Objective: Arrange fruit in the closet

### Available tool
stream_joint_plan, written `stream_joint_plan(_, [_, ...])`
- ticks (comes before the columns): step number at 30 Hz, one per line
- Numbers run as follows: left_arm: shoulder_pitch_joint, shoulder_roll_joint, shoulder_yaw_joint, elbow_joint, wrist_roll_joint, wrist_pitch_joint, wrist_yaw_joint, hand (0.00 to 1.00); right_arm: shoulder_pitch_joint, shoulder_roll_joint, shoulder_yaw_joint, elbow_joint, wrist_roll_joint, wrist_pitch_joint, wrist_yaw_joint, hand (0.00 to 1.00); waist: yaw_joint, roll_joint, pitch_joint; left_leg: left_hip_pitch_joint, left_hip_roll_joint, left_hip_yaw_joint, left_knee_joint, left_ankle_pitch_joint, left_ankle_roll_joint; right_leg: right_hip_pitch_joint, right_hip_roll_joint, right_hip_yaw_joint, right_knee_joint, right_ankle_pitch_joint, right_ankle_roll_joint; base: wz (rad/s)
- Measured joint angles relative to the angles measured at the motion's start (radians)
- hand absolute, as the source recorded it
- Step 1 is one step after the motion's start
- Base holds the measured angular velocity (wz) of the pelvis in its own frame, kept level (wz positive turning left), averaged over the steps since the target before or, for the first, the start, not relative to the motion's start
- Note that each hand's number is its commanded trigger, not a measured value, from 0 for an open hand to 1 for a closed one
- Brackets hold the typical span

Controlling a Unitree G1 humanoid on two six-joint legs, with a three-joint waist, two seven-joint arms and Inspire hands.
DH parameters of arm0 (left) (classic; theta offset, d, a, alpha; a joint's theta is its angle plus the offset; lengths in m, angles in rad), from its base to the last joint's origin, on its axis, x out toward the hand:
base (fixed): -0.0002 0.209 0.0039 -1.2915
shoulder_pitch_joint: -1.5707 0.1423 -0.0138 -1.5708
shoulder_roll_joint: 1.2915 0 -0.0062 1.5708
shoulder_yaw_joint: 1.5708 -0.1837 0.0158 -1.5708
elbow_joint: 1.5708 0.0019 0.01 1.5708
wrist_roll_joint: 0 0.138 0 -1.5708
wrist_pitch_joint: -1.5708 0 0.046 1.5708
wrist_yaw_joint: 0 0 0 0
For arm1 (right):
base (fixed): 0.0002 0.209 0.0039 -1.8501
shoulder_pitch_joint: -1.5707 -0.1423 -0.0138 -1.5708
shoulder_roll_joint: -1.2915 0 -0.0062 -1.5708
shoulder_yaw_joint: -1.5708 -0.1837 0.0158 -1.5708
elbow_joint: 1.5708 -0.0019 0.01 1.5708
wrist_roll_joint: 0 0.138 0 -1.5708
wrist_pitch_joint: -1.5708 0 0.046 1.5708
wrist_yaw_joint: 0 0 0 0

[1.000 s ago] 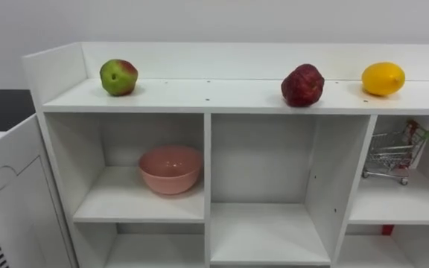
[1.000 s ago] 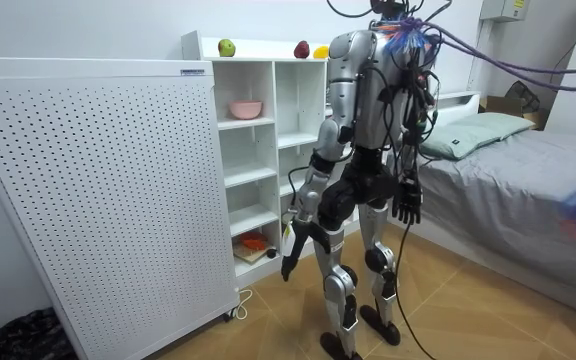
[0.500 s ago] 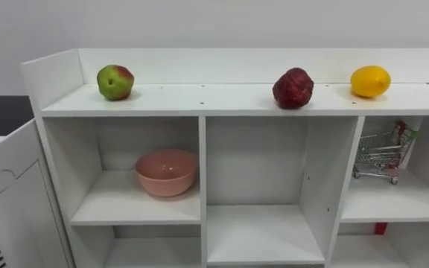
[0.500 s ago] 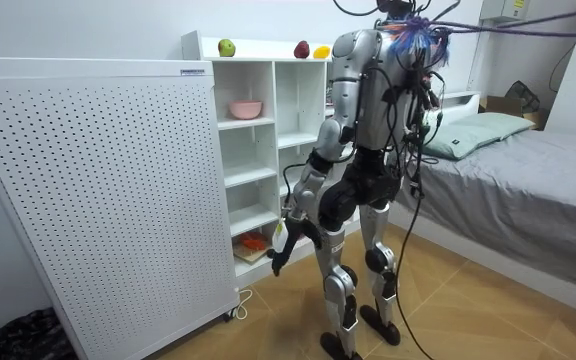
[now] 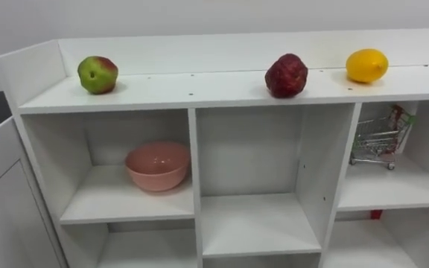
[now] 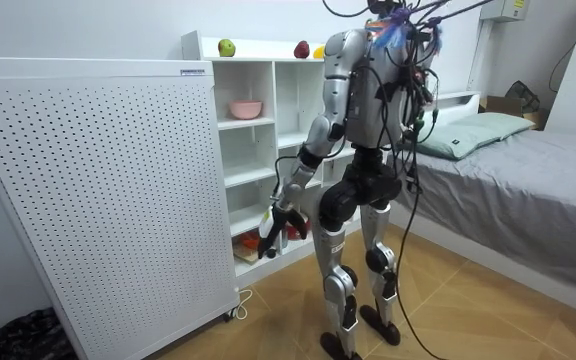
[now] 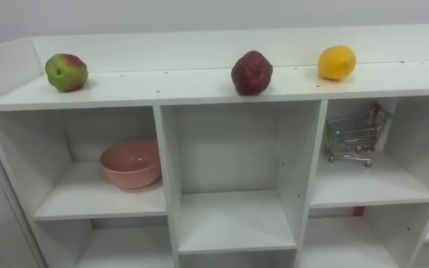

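Observation:
Three fruits lie on top of the white closet (image 5: 199,91): a green-red apple (image 5: 97,74) at the left, a dark red fruit (image 5: 286,75) in the middle and a yellow lemon (image 5: 366,65) to the right. In the room view I stand close in front of the closet (image 6: 253,150), facing it. My left hand (image 6: 281,215) is lifted forward at hip height near the lower compartments, fingers relaxed and holding nothing.
A pink bowl (image 5: 157,165) sits in the upper left compartment and a small wire shopping cart (image 5: 378,139) in the upper right one. A white perforated panel (image 6: 98,190) stands left of the closet. A grey bed (image 6: 508,170) lies to my right.
My left arm has moved a little forward toward the closet. My right hand, hanging by my hip a second ago, has gone out of sight. The head camera has shifted slightly.

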Motion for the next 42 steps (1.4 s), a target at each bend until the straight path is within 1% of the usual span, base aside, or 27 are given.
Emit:
stream_joint_plan(1, [-0.004, 0.000, -0.001, 0.003, -0.002, -0.004, 0.002, 0.00, -0.003, 0.000, 0.004, -0.012, -0.018, -0.006, -0.011, 0.00, 0.002, -0.006, -0.0017, -0.005, 0.000, -0.001, 0.001, 0.000, 0.000, -0.004, 0.000, -0.002, 0.001, 0.000, 0.000, 0.05])
stream_joint_plan(2, [-0.010, 0.000, -0.002, 0.008, -0.003, -0.016, 0.004, 0.00, -0.008, 0.000, 0.011, -0.037, -0.045, -0.014, -0.034, 0.00, 0.008, -0.013, -0.0039, -0.020, 0.001, -0.003, 0.005, 0.000, 0.000, -0.016, 0.000, -0.004, 0.004, 0.001, 0.000, 0.00])
stream_joint_plan(4, [-0.012, 0.000, -0.018, 0.007, -0.005, -0.032, 0.007, 0.00, -0.026, 0.000, 0.012, -0.092, -0.052, -0.028, -0.068, 0.00, 0.015, -0.018, -0.0059, -0.053, 0.001, -0.004, 0.014, 0.001, 0.001, -0.038, 0.000, -0.008, 0.002, 0.009, 0.000, 0.00])
stream_joint_plan(5, [-0.012, 0.000, -0.020, 0.007, -0.005, -0.035, 0.008, 0.00, -0.030, 0.000, 0.012, -0.104, -0.053, -0.035, -0.076, 0.00, 0.016, -0.017, -0.0055, -0.060, 0.001, -0.004, 0.017, 0.001, 0.001, -0.043, -0.001, -0.008, 0.002, 0.010, 0.001, 0.00])
stream_joint_plan(6, [-0.015, 0.000, -0.021, 0.007, -0.011, -0.037, 0.009, 0.00, -0.040, 0.000, 0.014, -0.127, -0.054, -0.043, -0.090, 0.00, 0.017, -0.019, -0.0045, -0.070, 0.000, -0.004, 0.020, 0.002, 0.002, -0.051, -0.002, -0.011, 0.001, 0.012, 0.001, 0.04])
stream_joint_plan(7, [-0.016, 0.000, -0.021, 0.007, -0.016, -0.037, 0.009, 0.00, -0.042, -0.001, 0.020, -0.142, -0.057, -0.048, -0.100, 0.00, 0.017, -0.016, -0.0024, -0.074, 0.000, -0.005, 0.020, 0.002, 0.003, -0.053, -0.003, -0.016, 0.000, 0.013, 0.002, 0.06])
stream_joint_plan(8, [-0.017, 0.000, -0.022, 0.007, -0.029, -0.038, 0.010, 0.00, -0.042, -0.001, 0.030, -0.172, -0.077, -0.053, -0.114, 0.00, 0.017, -0.010, -0.0012, -0.086, -0.001, -0.005, 0.020, 0.004, 0.005, -0.064, -0.005, -0.025, 0.002, 0.013, 0.002, 0.10])
stream_joint_plan(9, [-0.023, 0.000, -0.026, 0.007, -0.033, -0.038, 0.010, 0.00, -0.043, -0.001, 0.033, -0.204, -0.105, -0.056, -0.116, 0.00, 0.014, -0.004, 0.0019, -0.094, -0.002, -0.007, 0.019, 0.008, 0.007, -0.070, -0.007, -0.030, 0.002, 0.015, 0.003, 0.11])
stream_joint_plan(10, [-0.027, 0.000, -0.030, 0.006, -0.032, -0.038, 0.011, 0.00, -0.044, -0.002, 0.033, -0.238, -0.133, -0.056, -0.120, 0.00, 0.016, 0.000, 0.0000, -0.106, -0.002, -0.007, 0.016, 0.013, 0.008, -0.084, -0.008, -0.030, 0.003, 0.016, 0.003, 0.09])
stream_joint_plan(12, [-0.027, 0.000, -0.030, -0.005, -0.032, -0.038, 0.011, 0.00, -0.046, -0.005, 0.033, -0.297, -0.167, -0.056, -0.132, 0.00, 0.021, 0.001, 0.0001, -0.109, -0.003, -0.007, 0.000, 0.023, 0.007, -0.094, -0.010, -0.031, 0.004, 0.018, 0.003, 0.05])
stream_joint_plan(16, [-0.027, 0.000, -0.041, -0.012, -0.032, -0.041, 0.011, 0.00, -0.095, -0.030, 0.063, -0.376, -0.206, -0.059, -0.164, 0.00, 0.024, -0.002, 0.0012, -0.103, -0.003, -0.010, -0.004, 0.028, 0.006, -0.089, -0.009, -0.037, 0.003, 0.018, 0.002, 0.03])
stream_joint_plan(18, [-0.029, 0.001, -0.042, -0.009, -0.032, -0.050, 0.014, 0.00, -0.120, -0.033, 0.075, -0.421, -0.208, -0.085, -0.185, 0.00, 0.026, -0.011, 0.0044, -0.099, -0.003, -0.019, -0.003, 0.029, 0.005, -0.080, -0.009, -0.046, 0.001, 0.018, 0.002, 0.10])
stream_joint_plan(19, [-0.029, 0.001, -0.042, -0.008, -0.032, -0.056, 0.014, 0.00, -0.130, -0.034, 0.076, -0.424, -0.208, -0.095, -0.191, 0.00, 0.026, -0.014, 0.0063, -0.099, -0.003, -0.020, -0.002, 0.029, 0.004, -0.080, -0.008, -0.047, 0.002, 0.019, 0.001, 0.08])
stream_joint_plan(20, [-0.029, 0.001, -0.042, -0.007, -0.032, -0.063, 0.014, 0.00, -0.145, -0.036, 0.076, -0.434, -0.212, -0.101, -0.200, 0.00, 0.026, -0.020, 0.0086, -0.103, -0.003, -0.032, -0.001, 0.031, 0.003, -0.080, -0.009, -0.055, 0.001, 0.020, 0.000, 0.11])
stream_joint_plan(21, [-0.031, 0.001, -0.043, -0.007, -0.033, -0.065, 0.013, 0.00, -0.146, -0.041, 0.077, -0.457, -0.221, -0.101, -0.209, 0.00, 0.027, -0.028, 0.0084, -0.105, -0.003, -0.031, 0.000, 0.033, 0.003, -0.082, -0.009, -0.058, 0.002, 0.020, -0.001, 0.09])
stream_joint_plan(22, [-0.031, 0.001, -0.044, -0.006, -0.035, -0.065, 0.013, 0.00, -0.146, -0.043, 0.079, -0.466, -0.230, -0.101, -0.212, 0.00, 0.029, -0.030, 0.0081, -0.105, -0.003, -0.031, 0.001, 0.033, 0.003, -0.082, -0.009, -0.058, 0.003, 0.021, -0.001, 0.07])
stream_joint_plan(23, [-0.031, 0.002, -0.050, -0.002, -0.035, -0.065, 0.012, 0.00, -0.147, -0.050, 0.088, -0.484, -0.244, -0.102, -0.216, 0.00, 0.038, -0.032, 0.0071, -0.107, -0.003, -0.037, 0.003, 0.033, 0.003, -0.081, -0.009, -0.061, 0.004, 0.021, -0.001, 0.00])
stream_joint_plan(26, [-0.031, 0.006, -0.073, 0.008, -0.035, -0.061, 0.011, 0.00, -0.159, -0.061, 0.114, -0.516, -0.287, -0.102, -0.221, 0.00, 0.041, -0.032, 0.0071, -0.109, -0.003, -0.043, 0.005, 0.033, 0.003, -0.081, -0.010, -0.067, 0.010, 0.021, -0.001, 0.06])
stream_joint_plan(28, [-0.031, 0.009, -0.082, 0.008, -0.035, -0.057, 0.008, 0.00, -0.169, -0.070, 0.115, -0.521, -0.286, -0.102, -0.221, 0.00, 0.046, -0.032, 0.0071, -0.108, -0.003, -0.048, 0.006, 0.034, 0.002, -0.081, -0.012, -0.086, 0.017, 0.021, -0.001, 0.06])
stream_joint_plan(30, [-0.030, 0.011, -0.083, 0.007, -0.035, -0.055, 0.002, 0.00, -0.184, -0.085, 0.122, -0.522, -0.284, -0.101, -0.218, 0.00, 0.052, -0.032, 0.0070, -0.108, -0.003, -0.054, 0.006, 0.036, 0.003, -0.080, -0.014, -0.095, 0.019, 0.021, -0.001, 0.05])
stream_joint_plan(33, [-0.031, 0.015, -0.087, 0.007, -0.035, -0.055, -0.007, 0.00, -0.216, -0.098, 0.133, -0.528, -0.279, -0.099, -0.207, 0.00, 0.052, -0.033, 0.0064, -0.106, -0.004, -0.058, 0.005, 0.038, 0.004, -0.079, -0.016, -0.098, 0.020, 0.021, -0.001, 0.03])
stream_joint_plan(36, [-0.032, 0.018, -0.087, 0.007, -0.035, -0.057, -0.010, 0.00, -0.261, -0.131, 0.151, -0.535, -0.280, -0.098, -0.181, 0.00, 0.056, -0.036, 0.0056, -0.099, -0.004, -0.053, 0.005, 0.038, 0.004, -0.073, -0.017, -0.100, 0.020, 0.021, -0.001, -0.03])
stream_joint_plan(37, [-0.033, 0.020, -0.087, 0.007, -0.035, -0.057, -0.010, 0.00, -0.265, -0.136, 0.152, -0.539, -0.280, -0.098, -0.177, 0.00, 0.057, -0.038, 0.0056, -0.097, -0.004, -0.053, 0.005, 0.038, 0.004, -0.071, -0.017, -0.102, 0.020, 0.021, -0.001, 0.03])
stream_joint_plan(38, [-0.034, 0.025, -0.087, 0.007, -0.035, -0.058, -0.011, 0.00, -0.269, -0.142, 0.152, -0.552, -0.280, -0.098, -0.172, 0.00, 0.059, -0.044, 0.0074, -0.090, -0.003, -0.050, 0.004, 0.038, 0.004, -0.065, -0.016, -0.104, 0.018, 0.021, -0.001, 0.00])
stream_joint_plan(39, [-0.033, 0.029, -0.087, 0.009, -0.033, -0.056, -0.017, 0.00, -0.271, -0.147, 0.152, -0.560, -0.280, -0.098, -0.161, 0.00, 0.070, -0.047, 0.0064, -0.086, -0.001, -0.047, 0.003, 0.038, 0.004, -0.061, -0.016, -0.103, 0.018, 0.021, -0.001, -0.04])
stream_joint_plan(42, [-0.034, 0.032, -0.087, 0.009, -0.033, -0.054, -0.030, 0.00, -0.280, -0.153, 0.152, -0.563, -0.280, -0.096, -0.134, 0.00, 0.079, -0.051, 0.0063, -0.083, -0.002, -0.047, 0.005, 0.038, 0.004, -0.057, -0.018, -0.110, 0.018, 0.021, -0.001, -0.02])
